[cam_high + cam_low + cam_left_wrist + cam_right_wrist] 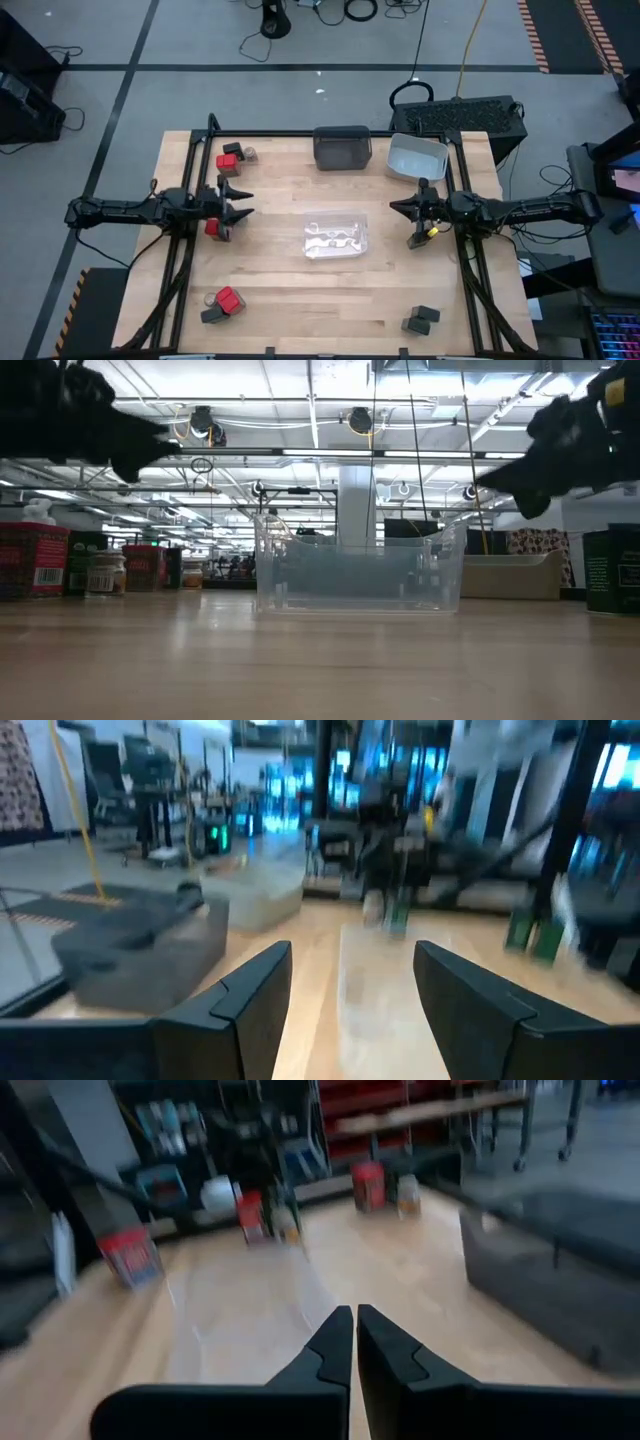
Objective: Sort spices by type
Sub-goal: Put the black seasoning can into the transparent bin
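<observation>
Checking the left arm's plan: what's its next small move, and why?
Probably lower the open left gripper onto the red-topped spice box beside it. Its fingers hold nothing, the clear bin holds no spices, and the shut right gripper is moving across the table.

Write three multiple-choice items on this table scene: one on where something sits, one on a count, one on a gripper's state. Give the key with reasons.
1. Where is the clear bin?
A. between the two grippers, mid-table
B. at the table's far edge
C. on the floor

2. How many bins are on the table?
A. one
B. three
C. five

3. What state is the right gripper in?
A. open and empty
B. shut on a jar
C. shut, holding nothing

Key:
1 A, the high view shows it between the left gripper and the right one.
2 B, the clear bin, dark grey bin and light grey bin.
3 C, its wrist view shows the fingers meeting with nothing between.
</observation>
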